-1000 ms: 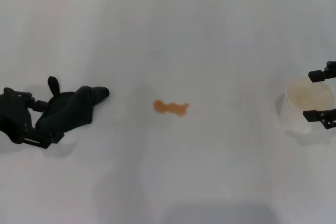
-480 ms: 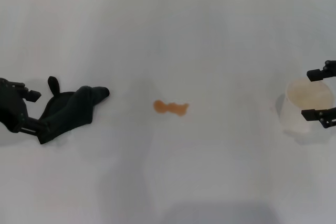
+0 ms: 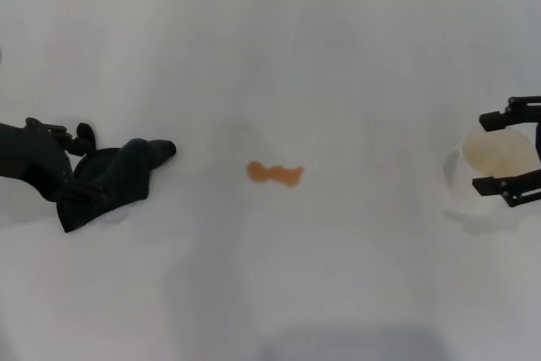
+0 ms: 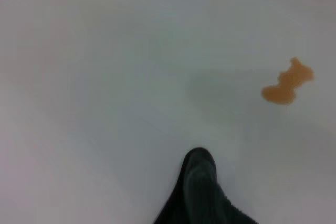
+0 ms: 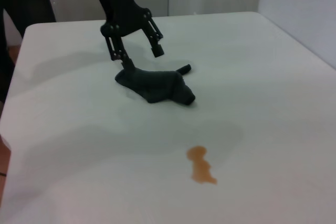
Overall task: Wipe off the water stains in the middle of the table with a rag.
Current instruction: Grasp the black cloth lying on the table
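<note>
I have the white counter [image 3: 338, 65] spread wide under me, bare across most of its middle. Near its right edge stands a pale translucent cup [image 3: 497, 168], and my right pincer [image 3: 510, 150] hangs around it, released, one finger on the far side of the rim and one on the near side; I cannot tell whether either touches. That arm is moving slowly toward the counter's centre, as I judge it.

Near the left edge lies the rag [image 3: 114, 180], a black crumpled heap with one tongue of cloth pointing toward the counter's centre. My left pincer [image 3: 72, 165] is over the end of the rag nearest that edge. From the right wrist view its fingers [image 5: 156, 51] stand spread above the cloth, so it is released and grasping nothing yet.

The water stains [image 3: 275, 173] sit at the counter's centre, a small orange-brown two-lobed blotch, well apart from the rag and from the cup.

The step in hand, I reckon, is picking up the rag. To do it well I would lower straight onto the thickest fold, take a good bunch of cloth rather than the thin tongue or the loop, and clench fully before moving. Then I would carry it low toward the centre and press flat, so the cloth, not the fingers, meets the blotch
</note>
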